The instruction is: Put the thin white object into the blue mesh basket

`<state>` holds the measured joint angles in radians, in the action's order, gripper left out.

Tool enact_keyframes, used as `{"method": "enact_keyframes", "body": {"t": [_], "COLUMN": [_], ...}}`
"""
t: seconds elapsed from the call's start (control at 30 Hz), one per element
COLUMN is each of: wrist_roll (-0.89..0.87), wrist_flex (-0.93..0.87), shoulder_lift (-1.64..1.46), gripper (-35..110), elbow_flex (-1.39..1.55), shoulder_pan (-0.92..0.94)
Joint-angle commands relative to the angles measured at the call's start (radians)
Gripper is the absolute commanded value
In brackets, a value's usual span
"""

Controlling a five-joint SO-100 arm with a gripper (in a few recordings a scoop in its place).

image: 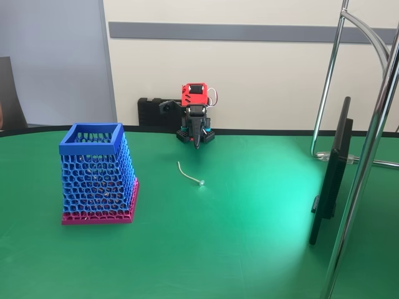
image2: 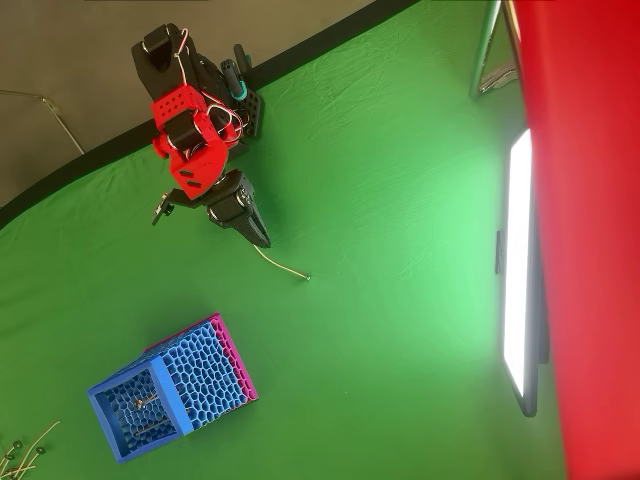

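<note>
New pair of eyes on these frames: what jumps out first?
Probably the blue mesh basket with its pink base, standing tall on the green table at the left of the fixed view. Next, the red and black arm at the table's far edge, its gripper pointing down with jaws that look shut and hold nothing. The thin white object lies on the cloth just in front of it, apart from the basket and easy to miss.

Open green cloth-covered table (image: 249, 249) lies between the red-and-black arm's black two-finger gripper (image: 197, 142) and the tall blue honeycomb-mesh basket with a pink base (image: 98, 174); nothing stands on that stretch except the thin white curved strip (image: 189, 174), lying flat. The basket's square mouth is unobstructed from above. At the right in the fixed view, a black flat screen (image: 330, 180) and chrome tube stand (image: 365, 168) bound the side.
</note>
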<state>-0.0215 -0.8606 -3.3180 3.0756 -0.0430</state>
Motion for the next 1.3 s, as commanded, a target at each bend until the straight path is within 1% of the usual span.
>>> {"method": "enact_keyframes", "body": {"t": [0.0, 1.1, 1.17, 1.27], "wrist_roll": [0.017, 0.0, 0.006, -0.029], "wrist_flex": [-0.006, -0.006, -0.003, -0.081], "shoulder_lift": [-0.006, -0.003, 0.018, 0.078], "gripper": [1, 1, 1, 1], "elbow_flex": [0.008, 0.006, -0.018, -0.147], "shoulder_pan": [-0.02, -0.011, -0.012, -0.025]}}
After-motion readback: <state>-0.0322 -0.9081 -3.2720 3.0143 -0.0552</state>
